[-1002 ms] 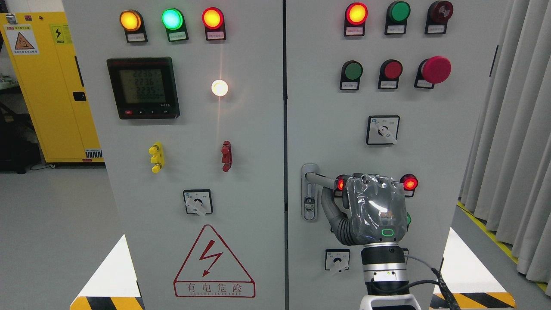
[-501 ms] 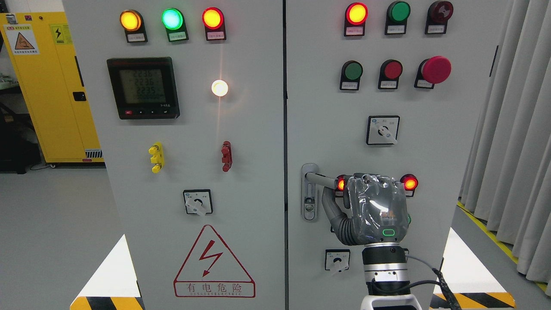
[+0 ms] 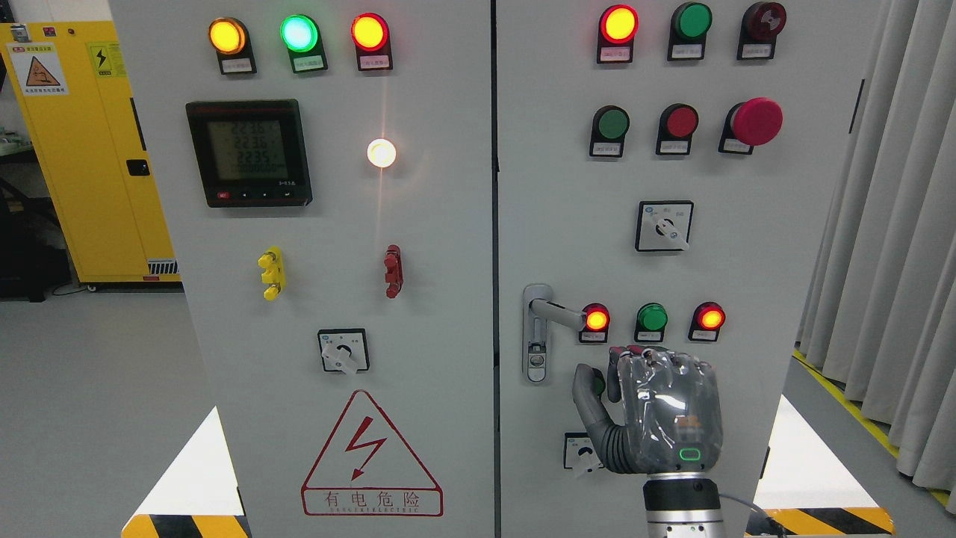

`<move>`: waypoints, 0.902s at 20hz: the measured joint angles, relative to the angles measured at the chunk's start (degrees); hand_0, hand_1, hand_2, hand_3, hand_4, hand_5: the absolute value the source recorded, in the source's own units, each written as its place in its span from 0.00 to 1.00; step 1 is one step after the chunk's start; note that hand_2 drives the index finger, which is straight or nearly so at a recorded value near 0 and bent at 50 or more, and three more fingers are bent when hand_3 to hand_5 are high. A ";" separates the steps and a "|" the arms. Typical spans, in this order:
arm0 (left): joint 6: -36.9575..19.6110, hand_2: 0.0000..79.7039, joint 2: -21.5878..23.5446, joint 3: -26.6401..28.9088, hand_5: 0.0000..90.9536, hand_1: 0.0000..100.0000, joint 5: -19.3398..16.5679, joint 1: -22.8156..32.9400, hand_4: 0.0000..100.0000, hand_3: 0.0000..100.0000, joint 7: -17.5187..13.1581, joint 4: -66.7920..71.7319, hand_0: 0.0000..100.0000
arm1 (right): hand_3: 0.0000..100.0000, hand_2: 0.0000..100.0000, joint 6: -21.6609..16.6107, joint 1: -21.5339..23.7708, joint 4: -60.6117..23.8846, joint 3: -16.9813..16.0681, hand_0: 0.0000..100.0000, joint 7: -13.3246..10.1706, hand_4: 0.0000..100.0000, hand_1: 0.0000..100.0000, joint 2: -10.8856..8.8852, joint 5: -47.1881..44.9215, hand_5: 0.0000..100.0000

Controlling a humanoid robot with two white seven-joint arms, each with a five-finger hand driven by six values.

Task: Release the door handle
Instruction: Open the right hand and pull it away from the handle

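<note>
The right robot hand [image 3: 657, 411] rises from the bottom edge in front of the right cabinet door [image 3: 747, 261], its back wrapped in clear plastic and a small green light glowing near the wrist. Its fingers [image 3: 657, 366] are loosely curled and the thumb [image 3: 586, 388] stands out to the left; it holds nothing. It partly covers a small rotary switch [image 3: 581, 454] low on the door. Just above and to the left, clear of the fingertips, the door handle [image 3: 556, 312] sticks out to the right from its grey plate [image 3: 536, 336], the lever close to level. Beside the lever's tip sit three round lamps [image 3: 652, 318], red, green and red. Higher on the same door are another rotary switch [image 3: 664, 226] and a big red mushroom button [image 3: 756, 120]. The left door carries a digital meter [image 3: 249, 152] and a lightning warning triangle [image 3: 371, 456]. Behind it to the left stands a yellow cabinet [image 3: 82, 149].
</note>
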 measured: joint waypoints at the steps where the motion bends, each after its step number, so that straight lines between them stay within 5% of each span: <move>1: 0.00 0.00 0.00 0.00 0.00 0.56 0.00 0.00 0.00 0.00 0.00 0.00 0.12 | 0.51 0.34 -1.07 0.74 -0.45 -0.21 0.56 -0.79 0.39 0.40 -0.41 -1.12 0.17; 2: 0.00 0.00 -0.01 0.00 0.00 0.56 0.00 0.00 0.00 0.00 0.00 0.00 0.12 | 0.45 0.30 -2.21 1.44 -0.91 -0.45 0.56 -1.50 0.34 0.40 -0.84 -2.00 0.13; 3: 0.00 0.00 -0.01 0.00 0.00 0.56 0.00 0.00 0.00 0.00 0.00 0.00 0.12 | 0.26 0.20 -3.77 2.13 -1.37 -0.75 0.57 -2.47 0.18 0.40 -1.26 -3.02 0.02; 5: 0.00 0.00 -0.03 0.00 0.00 0.56 -0.01 0.00 0.00 0.00 0.00 0.00 0.12 | 0.18 0.15 -6.27 3.45 -2.28 -1.47 0.59 -3.92 0.13 0.39 -1.96 -4.45 0.00; 6: 0.00 0.00 -0.03 0.00 0.00 0.56 -0.02 0.00 0.00 0.00 0.00 0.00 0.12 | 0.07 0.04 -7.59 3.94 -2.62 -1.85 0.60 -4.46 0.01 0.39 -2.24 -5.10 0.00; 18: 0.00 0.00 -0.06 0.00 0.00 0.56 -0.01 0.00 0.00 0.00 0.00 0.00 0.12 | 0.00 0.00 -12.10 6.37 -6.39 -7.22 0.68 -7.03 0.00 0.38 -3.31 -9.03 0.00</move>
